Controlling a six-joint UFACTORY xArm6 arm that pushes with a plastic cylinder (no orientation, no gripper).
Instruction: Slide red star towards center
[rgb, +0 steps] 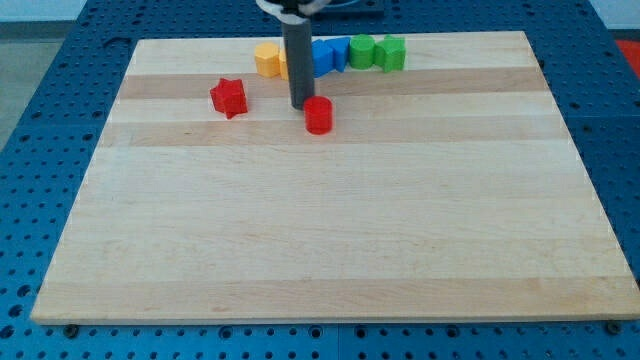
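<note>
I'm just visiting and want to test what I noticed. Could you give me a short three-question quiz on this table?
1. True or false: my tip touches the red star.
2. Which block lies nearest my tip? A) red cylinder B) yellow block C) green cube
3. Fill in: the red star lies toward the view's ____ of my tip.

Key: 1 false; 2 A; 3 left.

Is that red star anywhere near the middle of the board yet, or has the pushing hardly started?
Hardly started. Nothing looks done: the red star sits near the view's top left, far from the board's centre. In hand: my tip is right of it, beside the red cylinder. Left: getting behind the star and pushing it centreward.
</note>
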